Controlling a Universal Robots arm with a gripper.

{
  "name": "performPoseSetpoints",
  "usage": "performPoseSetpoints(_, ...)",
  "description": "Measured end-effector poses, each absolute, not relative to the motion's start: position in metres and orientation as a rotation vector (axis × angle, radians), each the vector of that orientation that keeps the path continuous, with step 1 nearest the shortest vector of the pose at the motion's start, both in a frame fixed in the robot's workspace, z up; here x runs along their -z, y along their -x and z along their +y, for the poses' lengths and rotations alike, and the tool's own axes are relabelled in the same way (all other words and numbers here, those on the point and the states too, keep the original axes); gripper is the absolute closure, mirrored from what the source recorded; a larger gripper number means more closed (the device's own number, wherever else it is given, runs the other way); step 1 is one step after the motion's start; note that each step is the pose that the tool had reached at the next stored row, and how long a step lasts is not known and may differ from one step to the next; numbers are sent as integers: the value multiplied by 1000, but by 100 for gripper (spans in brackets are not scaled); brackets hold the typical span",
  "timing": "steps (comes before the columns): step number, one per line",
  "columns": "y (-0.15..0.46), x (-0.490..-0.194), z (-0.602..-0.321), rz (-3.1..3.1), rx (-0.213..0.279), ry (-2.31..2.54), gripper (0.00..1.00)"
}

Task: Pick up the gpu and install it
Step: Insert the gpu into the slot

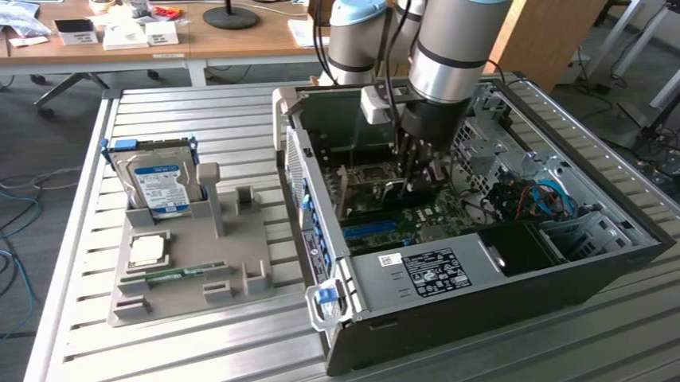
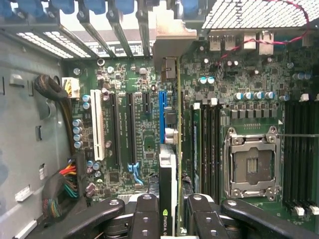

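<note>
The gpu (image 2: 168,172) shows edge-on in the wrist view, a thin green board with a dark cooler, and its silver bracket (image 2: 172,32) reaches the case's rear slot openings. My gripper (image 2: 169,211) is shut on the card, one black finger (image 2: 144,214) on each side of it. The card hangs over the motherboard (image 2: 134,74), just beside the blue expansion slot (image 2: 162,107). In the exterior view the gripper (image 1: 415,181) reaches down inside the open computer case (image 1: 595,263), above the board.
A grey holder (image 1: 191,278) stands at the exterior view's left with a hard drive (image 1: 158,181), a CPU chip (image 1: 146,251) and a memory stick (image 1: 186,273). Inside the case are the CPU socket (image 2: 251,167), cable bundles (image 2: 60,186) and the power supply (image 1: 431,270).
</note>
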State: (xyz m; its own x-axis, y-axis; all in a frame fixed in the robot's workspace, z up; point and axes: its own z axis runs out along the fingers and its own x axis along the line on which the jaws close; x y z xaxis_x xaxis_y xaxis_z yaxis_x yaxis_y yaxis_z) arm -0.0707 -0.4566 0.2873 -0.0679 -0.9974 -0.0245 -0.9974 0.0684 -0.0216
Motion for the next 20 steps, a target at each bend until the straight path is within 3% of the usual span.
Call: performPoseSetpoints(20, 79, -280, -459, 2272, -2, 2122, 73)
